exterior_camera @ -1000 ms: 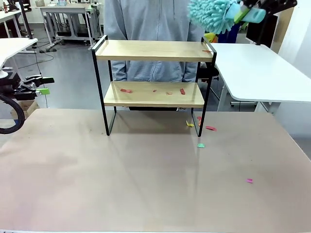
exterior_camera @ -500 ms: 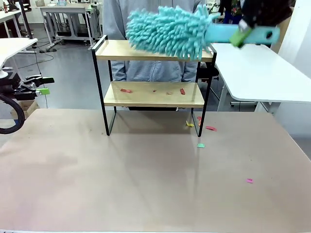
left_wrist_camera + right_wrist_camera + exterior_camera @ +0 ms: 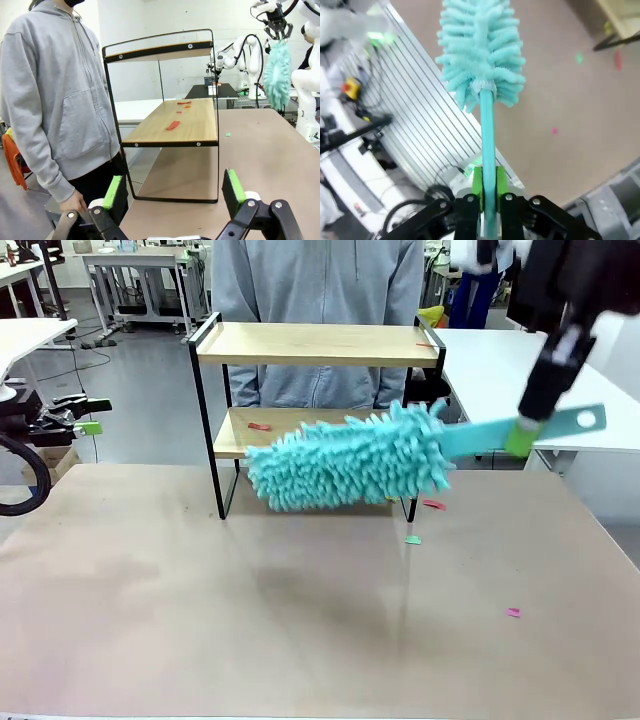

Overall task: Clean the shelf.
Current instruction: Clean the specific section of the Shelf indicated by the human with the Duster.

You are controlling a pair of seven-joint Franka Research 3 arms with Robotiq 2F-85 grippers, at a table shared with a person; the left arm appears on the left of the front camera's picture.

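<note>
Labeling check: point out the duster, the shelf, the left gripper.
duster (image 3: pixel 345 462), front view, fluffy head.
shelf (image 3: pixel 310 344), front view, top board.
left gripper (image 3: pixel 173 179), left wrist view, midway between fingertips.

Two-tier shelf standing upright, scraps on its boards

The shelf (image 3: pixel 315 343) (image 3: pixel 185 125) has two light wooden boards in a thin black frame with raised end rails. It stands on the far part of the tan surface (image 3: pixel 300 620). Small red scraps (image 3: pixel 259 426) (image 3: pixel 174 125) lie on the lower board.
</note>
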